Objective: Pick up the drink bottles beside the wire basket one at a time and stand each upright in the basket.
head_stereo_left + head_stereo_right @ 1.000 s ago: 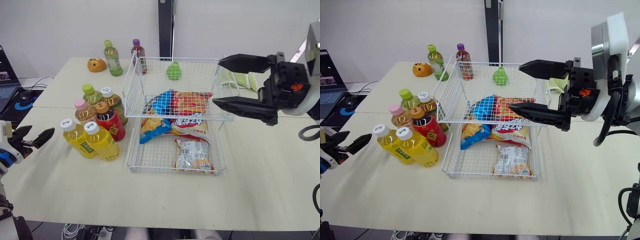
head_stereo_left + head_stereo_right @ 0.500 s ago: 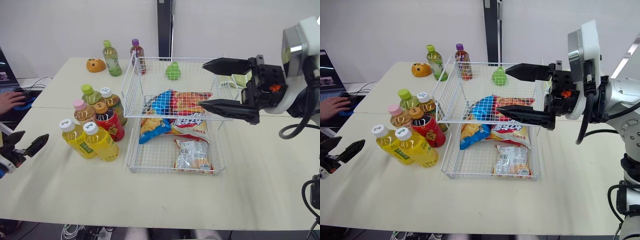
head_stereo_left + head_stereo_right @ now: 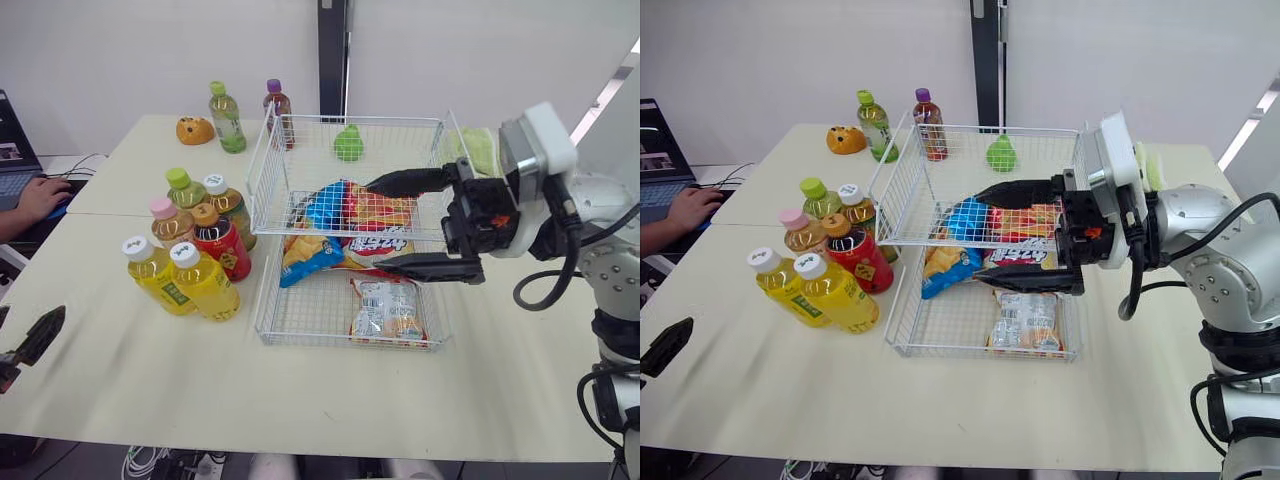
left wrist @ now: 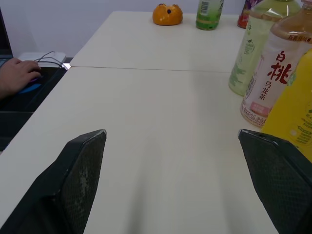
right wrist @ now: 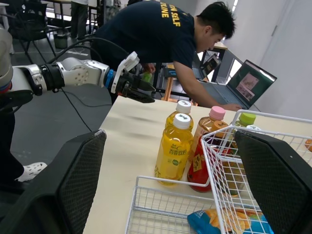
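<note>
Left of the white wire basket (image 3: 258, 180) on the pale table (image 3: 120, 380), six plastic drink bottles (image 3: 190, 255) stand upright, long axes vertical. The right gripper (image 3: 373, 226) hovers spread above the basket, and the left gripper (image 4: 170, 134) is likewise apart.

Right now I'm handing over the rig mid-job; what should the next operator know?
Left hand: open, empty, at the table's left edge, apart from the bottles.
Right hand: open, empty, over the wire basket, above the snack bags.
Bottles: cluster of six stands left of the basket; green-capped bottle and purple-capped bottle by its far-left corner.
Done: no bottle in the basket.
Left: all of them.
</note>
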